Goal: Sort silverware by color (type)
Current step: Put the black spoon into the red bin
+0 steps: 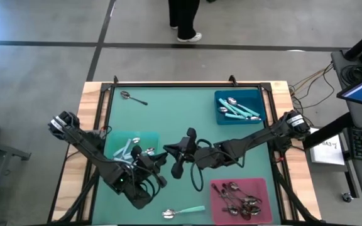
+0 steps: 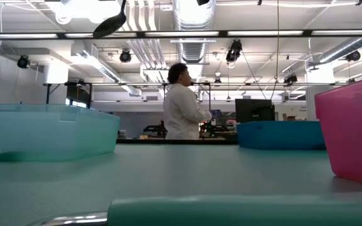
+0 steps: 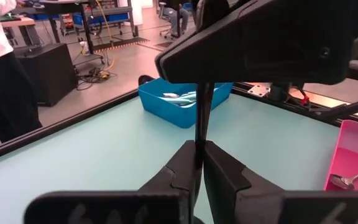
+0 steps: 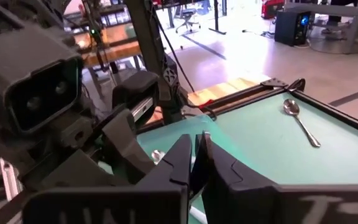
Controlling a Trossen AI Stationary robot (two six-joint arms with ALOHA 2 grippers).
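Observation:
A dark spoon (image 2: 110, 25) is lifted well above the table middle; its bowl shows at the top of the low view. My left gripper (image 1: 153, 160) and my right gripper (image 1: 176, 152) meet there, both shut on it. Its thin dark handle (image 3: 201, 115) runs from my left fingers up to my right gripper (image 3: 260, 43). Another metal spoon (image 1: 132, 97) lies flat near the table's far left corner. A teal-handled spoon (image 1: 184, 211) lies by the near edge. My left gripper pinches the dark spoon's handle (image 3: 198, 146) between its two fingers, which lie across it. The spoon is lifted clear of the table. My right gripper is shut on the same handle farther along (image 3: 206, 87); its own finger (image 3: 185, 59) hides the place of contact.
A pale teal tray (image 1: 144, 137) with pale blue spoons sits left of the grippers. A blue tray (image 1: 222, 100) with teal-handled spoons is at far right, and a pink tray (image 1: 217, 188) with metal spoons at near right. A person (image 2: 182, 103) stands beyond the far edge.

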